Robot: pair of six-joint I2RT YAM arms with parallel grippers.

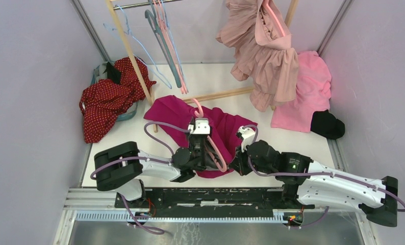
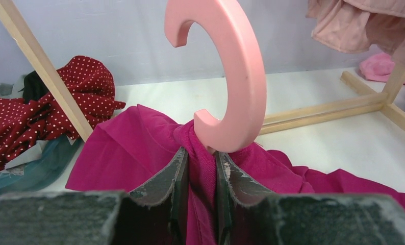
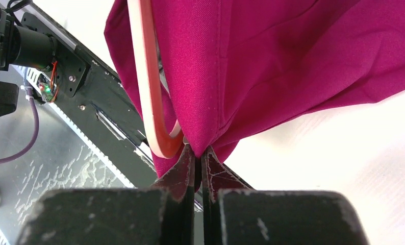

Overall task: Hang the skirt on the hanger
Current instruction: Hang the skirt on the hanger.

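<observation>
The magenta skirt (image 1: pixel 222 127) is held up over the white table in front of my arms. A pink hanger (image 1: pixel 210 148) is held up with it, its hook (image 2: pixel 241 76) rising above the cloth in the left wrist view. My left gripper (image 1: pixel 200 133) is shut on a fold of the skirt (image 2: pixel 139 148) just below the hook. My right gripper (image 1: pixel 239 153) is shut on the skirt's edge (image 3: pixel 272 66), and the hanger's curved end (image 3: pixel 157 135) sits beside its fingertips in the right wrist view.
A wooden clothes rack (image 1: pixel 139 71) stands at the back with several hangers (image 1: pixel 165 46) and a dusty-pink dress (image 1: pixel 264 56). A red polka-dot garment (image 1: pixel 108 99) lies at the left. A pink garment (image 1: pixel 305 97) and a black one (image 1: pixel 327 124) lie at the right.
</observation>
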